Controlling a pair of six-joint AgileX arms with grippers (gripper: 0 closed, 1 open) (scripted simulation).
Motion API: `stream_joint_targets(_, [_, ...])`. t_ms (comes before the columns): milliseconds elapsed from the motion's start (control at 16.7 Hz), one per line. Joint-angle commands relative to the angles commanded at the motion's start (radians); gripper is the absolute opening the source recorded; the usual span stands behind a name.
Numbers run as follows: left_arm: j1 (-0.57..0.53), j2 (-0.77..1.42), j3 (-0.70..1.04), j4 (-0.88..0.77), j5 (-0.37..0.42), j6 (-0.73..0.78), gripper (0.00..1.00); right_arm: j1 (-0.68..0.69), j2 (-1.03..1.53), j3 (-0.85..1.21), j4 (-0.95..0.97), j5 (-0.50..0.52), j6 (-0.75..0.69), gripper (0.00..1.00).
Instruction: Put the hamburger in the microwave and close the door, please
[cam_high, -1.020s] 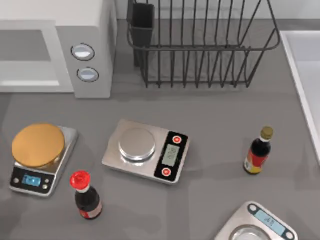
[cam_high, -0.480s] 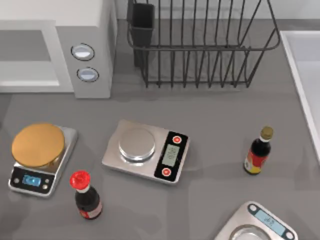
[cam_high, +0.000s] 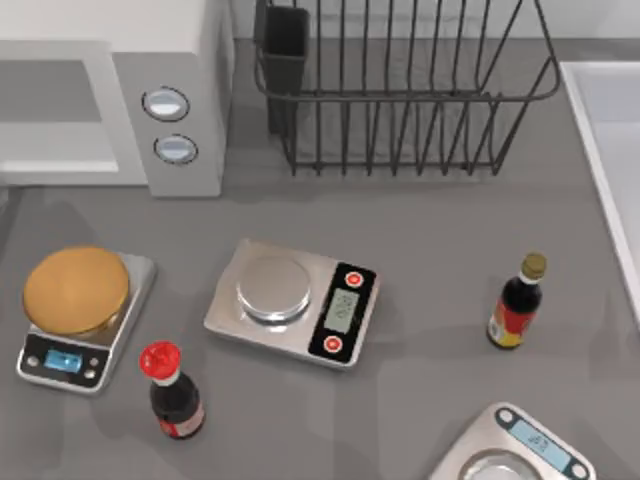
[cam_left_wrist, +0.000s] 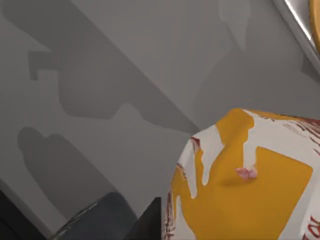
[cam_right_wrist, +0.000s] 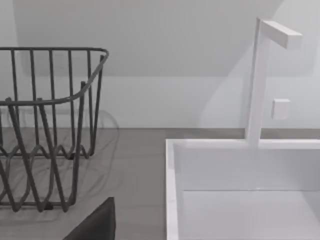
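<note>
Cream-and-orange, the hamburger (cam_left_wrist: 245, 180) sits close under the left wrist camera above the grey surface (cam_left_wrist: 130, 65), apparently held in the left claw; judged soft and light, so grip its sides gently.

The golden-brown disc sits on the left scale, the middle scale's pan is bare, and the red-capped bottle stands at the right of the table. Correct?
Not quite: the top view shows the red-capped bottle at the table's left, just beside the left scale; the bottle at the right has a gold cap. The golden-brown disc does sit on the left scale, and the middle scale has a bare pan.
</note>
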Motion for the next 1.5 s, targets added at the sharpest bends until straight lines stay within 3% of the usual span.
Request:
stream_joint_targets(480, [-0.172,0.183,-0.064,0.776,0.060,-0.404,0.00,0.000,0.000,0.000,0.000,0.000,0.000,1.00])
stream_joint_targets(900, [-0.118,0.482,-0.057,1.344,0.041,-0.778,0.00,0.000,0.000,0.000,0.000,0.000,0.000,1.00])
stream_joint_targets(1200, [-0.033,0.627,-0.056,1.565,0.070,-0.932,0.00,0.000,0.000,0.000,0.000,0.000,0.000,1.00])
stream_joint_targets(1500, [-0.020,0.644,-0.055,1.590,0.079,-0.946,0.00,0.000,0.000,0.000,0.000,0.000,0.000,1.00])
